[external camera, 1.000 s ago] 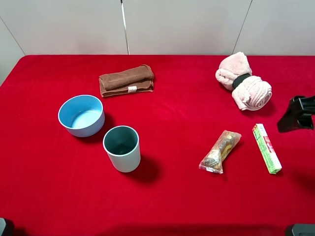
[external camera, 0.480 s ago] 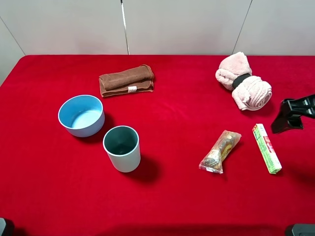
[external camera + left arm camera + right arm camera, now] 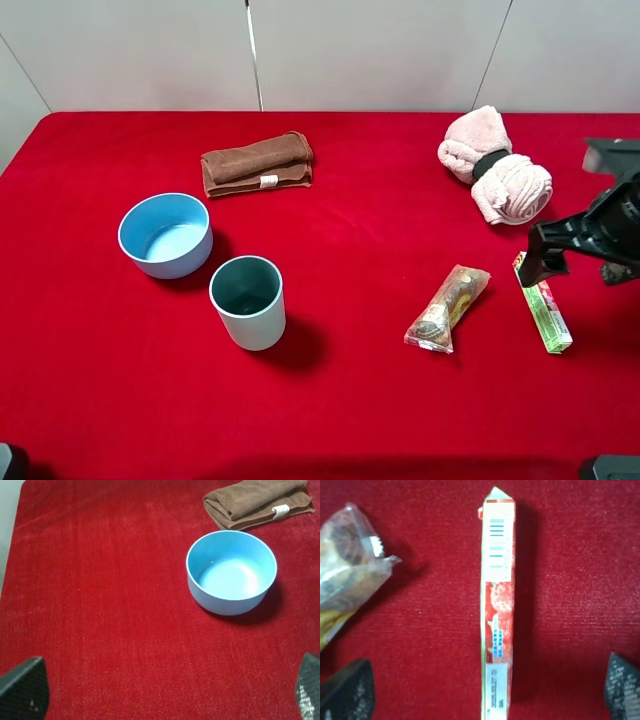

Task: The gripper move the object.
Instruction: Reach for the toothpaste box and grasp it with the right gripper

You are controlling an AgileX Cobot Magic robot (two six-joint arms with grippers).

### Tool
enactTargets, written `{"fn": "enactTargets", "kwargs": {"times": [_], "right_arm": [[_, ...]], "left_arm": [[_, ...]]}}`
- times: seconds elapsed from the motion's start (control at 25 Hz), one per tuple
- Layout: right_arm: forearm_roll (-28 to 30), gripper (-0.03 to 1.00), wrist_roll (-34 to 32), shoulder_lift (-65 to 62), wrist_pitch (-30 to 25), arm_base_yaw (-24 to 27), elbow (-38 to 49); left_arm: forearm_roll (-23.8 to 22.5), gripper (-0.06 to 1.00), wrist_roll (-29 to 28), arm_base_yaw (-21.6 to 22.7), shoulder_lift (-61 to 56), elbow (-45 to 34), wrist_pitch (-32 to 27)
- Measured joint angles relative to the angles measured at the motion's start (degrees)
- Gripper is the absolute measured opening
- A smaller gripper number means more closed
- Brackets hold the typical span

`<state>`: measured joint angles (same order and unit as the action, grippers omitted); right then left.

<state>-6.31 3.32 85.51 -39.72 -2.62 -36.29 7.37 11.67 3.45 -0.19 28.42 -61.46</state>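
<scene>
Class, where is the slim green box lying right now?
In the exterior high view the slim green box lies on the right side of the red table, just right of the snack packet and nearer the camera than the pink rolled towel.

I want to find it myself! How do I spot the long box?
Look at the right side of the red table, just in front of the pink rolled towel. The box lies flat there, beside a crinkly clear snack packet. It alone is long, slim, light green with red markings.

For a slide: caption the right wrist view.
Open right gripper centred over the slim box, snack packet alongside.
</scene>
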Motion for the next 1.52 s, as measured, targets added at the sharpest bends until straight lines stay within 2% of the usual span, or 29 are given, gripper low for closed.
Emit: {"fn": "enactTargets", "kwargs": {"times": [0.56, 1.44, 1.52], "right_arm": [[-0.2, 0.69, -0.1, 9.2, 6.4, 0.0, -0.1], [-1.0, 0.69, -0.7, 12.8, 7.8, 0.0, -0.1], [-1.1, 0.65, -0.7, 12.8, 7.8, 0.0, -0.1]], "left_arm": [[0.0, 0.98, 0.1, 0.0, 0.0, 0.0, 0.0], [0.0, 0.98, 0.1, 0.0, 0.0, 0.0, 0.0], [0.0, 0.98, 0.1, 0.0, 0.0, 0.0, 0.0]]}}
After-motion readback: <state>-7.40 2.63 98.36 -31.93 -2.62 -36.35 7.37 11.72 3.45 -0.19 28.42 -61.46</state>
